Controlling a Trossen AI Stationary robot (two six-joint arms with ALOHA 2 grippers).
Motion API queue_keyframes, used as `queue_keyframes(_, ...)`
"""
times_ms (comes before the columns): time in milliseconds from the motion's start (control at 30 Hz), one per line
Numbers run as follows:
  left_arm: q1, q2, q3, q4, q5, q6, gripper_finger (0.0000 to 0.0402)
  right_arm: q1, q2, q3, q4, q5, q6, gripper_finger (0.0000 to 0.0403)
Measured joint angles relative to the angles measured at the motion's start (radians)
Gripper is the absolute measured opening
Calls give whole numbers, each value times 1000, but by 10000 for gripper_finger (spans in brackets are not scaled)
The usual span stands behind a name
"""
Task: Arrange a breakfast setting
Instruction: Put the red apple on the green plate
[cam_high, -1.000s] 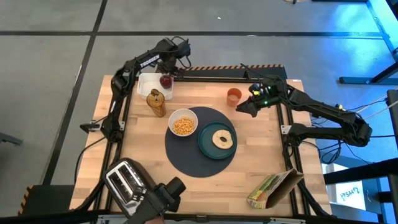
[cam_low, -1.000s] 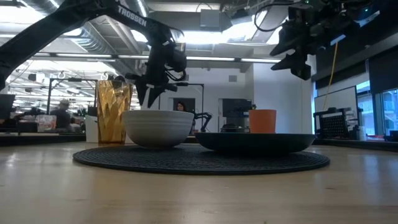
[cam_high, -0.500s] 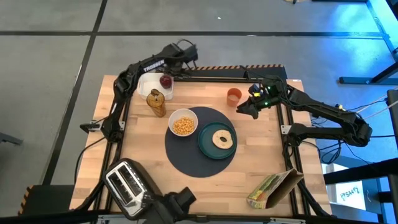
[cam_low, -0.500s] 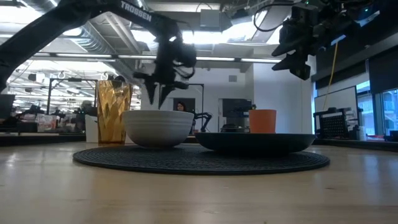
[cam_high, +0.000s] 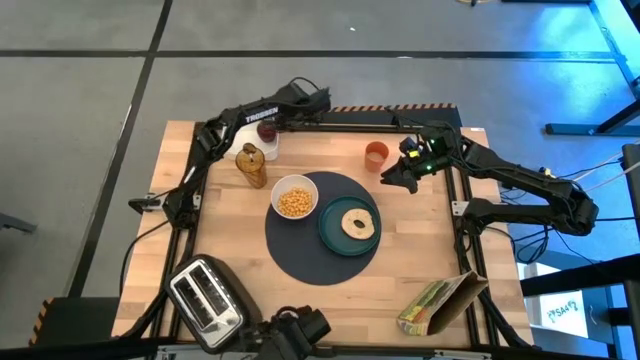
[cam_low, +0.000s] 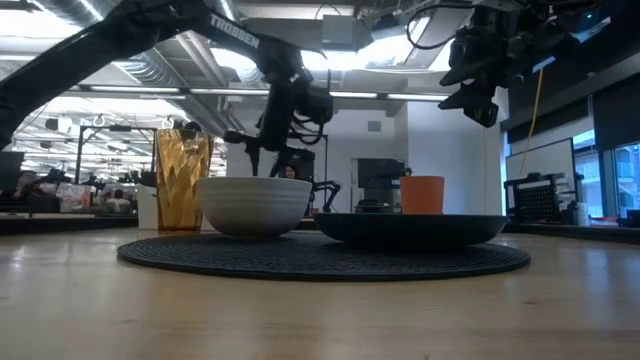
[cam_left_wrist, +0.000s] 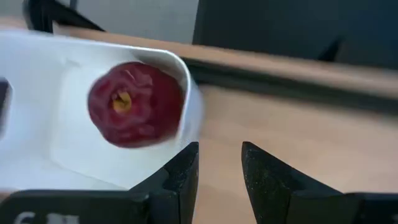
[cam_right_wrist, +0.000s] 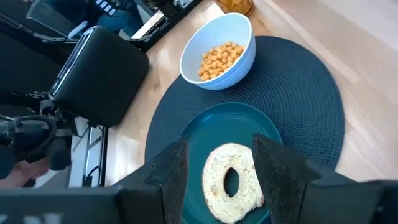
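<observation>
On the round dark-grey mat stand a white bowl of yellow cereal and a teal plate with a bagel. The small orange cup stands on bare wood at the far right of the mat. The red fruit lies in a white tray at the far left. My left gripper hovers slightly open just past the tray's right corner, touching nothing. My right gripper is open and empty, above the table right of the cup. The spoon is out of view.
An amber glass stands left of the bowl, near the tray. A silver toaster sits at the near left corner and a yellow-green cereal bag at the near right. A dark rail runs along the far edge.
My left gripper has gone toward the table's right edge along the far side, from over the white tray to just past its right corner. The fruit has stayed in the tray.
</observation>
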Motion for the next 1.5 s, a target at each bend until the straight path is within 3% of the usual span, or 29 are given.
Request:
queue_keyframes(100,-7,0,-1,25,-47,-137,113,0,0,0,-24,0,0,168)
queue_keyframes(267,7,0,8,-28,-96,-178,113,0,0,0,-83,0,-31,168)
queue_keyframes(433,29,0,7,-101,-146,-339,110,-28,0,0,-88,-4,-52,168)
queue_keyframes(567,23,1,7,-125,-151,-531,98,-70,0,0,-106,-35,-77,168)
queue_keyframes(700,38,1,6,-179,-85,-701,90,-81,0,0,-108,-54,-97,168)
queue_keyframes(933,31,1,6,-166,-92,-676,89,-80,0,0,-107,-52,-132,168)
queue_keyframes(1100,4,1,6,-165,-88,-776,88,-80,0,0,-101,-53,-149,168)
queue_keyframes(1300,-23,0,6,-155,-92,-731,88,-80,-1,0,-101,-66,-156,168)
queue_keyframes(1500,-72,0,6,-78,-112,-475,88,-79,-1,0,-101,-71,-156,168)
